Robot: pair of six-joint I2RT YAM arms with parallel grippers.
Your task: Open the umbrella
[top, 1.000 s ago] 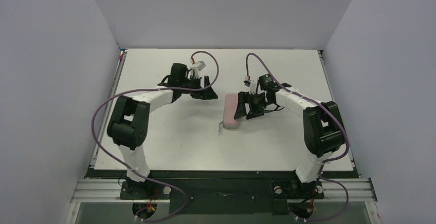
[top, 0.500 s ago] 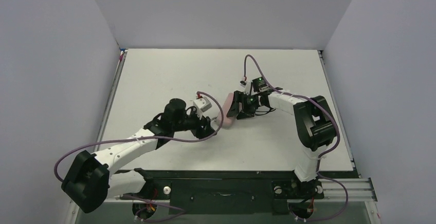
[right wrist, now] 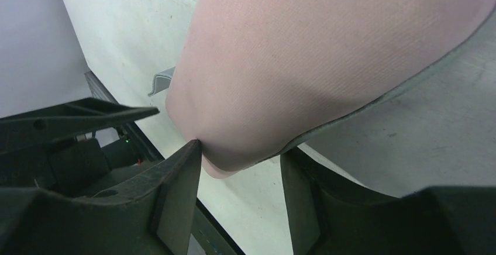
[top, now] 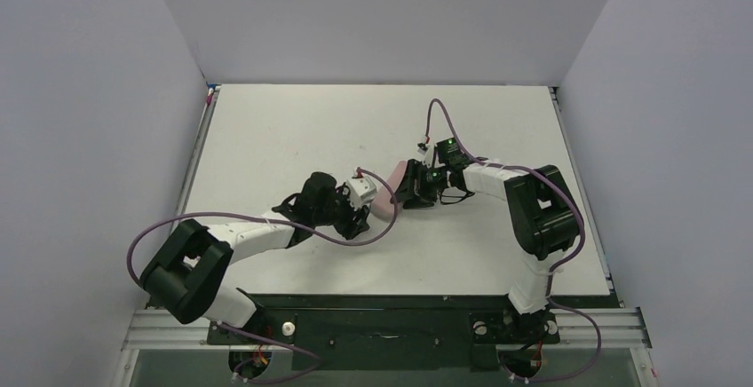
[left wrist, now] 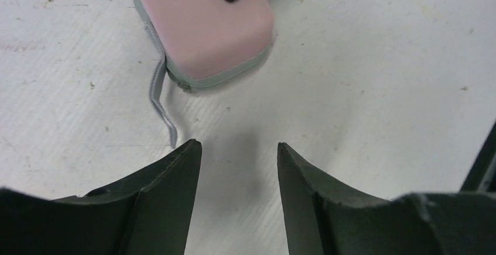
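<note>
No umbrella shows in any view. A small pink oval clamshell case with a grey rim lies mid-table, and it looks tilted. My right gripper grips its right side, towards the near end. In the right wrist view one fingertip presses the pink top, and the other finger sits under the grey rim. My left gripper is open and empty, low over the table just short of the case's near end. A grey strap hangs from the case towards my left fingers.
The white table stretches to grey walls on three sides. A black frame edge runs along its near side. My left arm lies across the near left part of the table. My right arm reaches in from the right.
My left arm has swung from the table's far middle down to the case's near end. My right gripper has closed in on the case's right side, and the case has shifted and tilted.
</note>
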